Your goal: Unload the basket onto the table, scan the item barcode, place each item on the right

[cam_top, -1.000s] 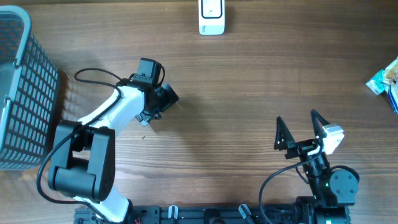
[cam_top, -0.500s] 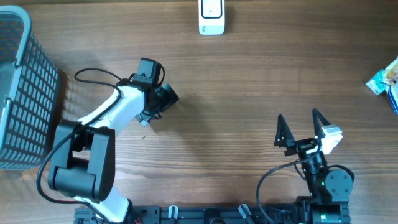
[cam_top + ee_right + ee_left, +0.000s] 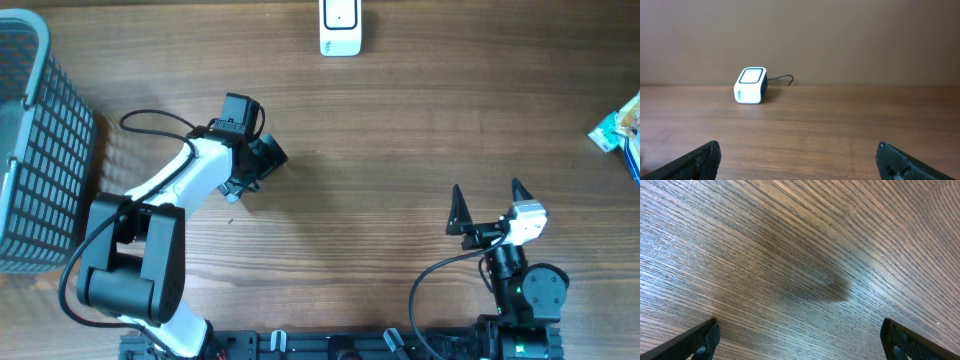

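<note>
R hand point(image 3: 487, 185) a bit further right & less tilted vs. before.

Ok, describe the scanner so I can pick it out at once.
Look along the far edge of the wooden table, about midway across. The scanner is the small white box with a dark-framed window, standing alone. The grey basket is far left and the colourful packets far right.

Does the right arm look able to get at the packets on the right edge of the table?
Probably yes: the right gripper stands open, and only bare table lies between it and the packets, though they run off the frame.
</note>
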You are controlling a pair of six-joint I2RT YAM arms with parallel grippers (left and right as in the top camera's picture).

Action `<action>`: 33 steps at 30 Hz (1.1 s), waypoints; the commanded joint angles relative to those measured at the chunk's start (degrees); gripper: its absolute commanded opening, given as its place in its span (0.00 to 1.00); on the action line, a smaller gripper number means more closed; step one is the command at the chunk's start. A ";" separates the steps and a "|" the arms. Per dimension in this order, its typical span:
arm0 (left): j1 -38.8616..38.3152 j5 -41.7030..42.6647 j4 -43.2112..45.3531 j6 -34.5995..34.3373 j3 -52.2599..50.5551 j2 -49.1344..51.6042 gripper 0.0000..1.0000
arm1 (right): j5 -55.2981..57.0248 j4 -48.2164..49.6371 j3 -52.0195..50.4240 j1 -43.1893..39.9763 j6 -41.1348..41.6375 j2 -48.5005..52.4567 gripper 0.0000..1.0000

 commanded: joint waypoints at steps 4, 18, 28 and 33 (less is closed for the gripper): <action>0.37 -1.16 -0.02 0.70 -0.42 -0.11 1.00 | 3.76 -0.37 -0.07 -0.39 -1.05 -0.76 1.00; 0.37 -1.16 0.00 0.70 -0.42 -0.11 1.00 | 3.78 -0.15 -0.07 -0.39 -1.07 -0.74 1.00; 0.37 -1.16 -0.02 0.70 -0.42 -0.11 1.00 | 3.78 -0.13 -0.07 -0.39 -1.05 -0.74 1.00; 0.35 -1.18 -0.90 0.72 -0.42 0.00 1.00 | 3.78 -0.13 -0.07 -0.39 -1.07 -0.74 1.00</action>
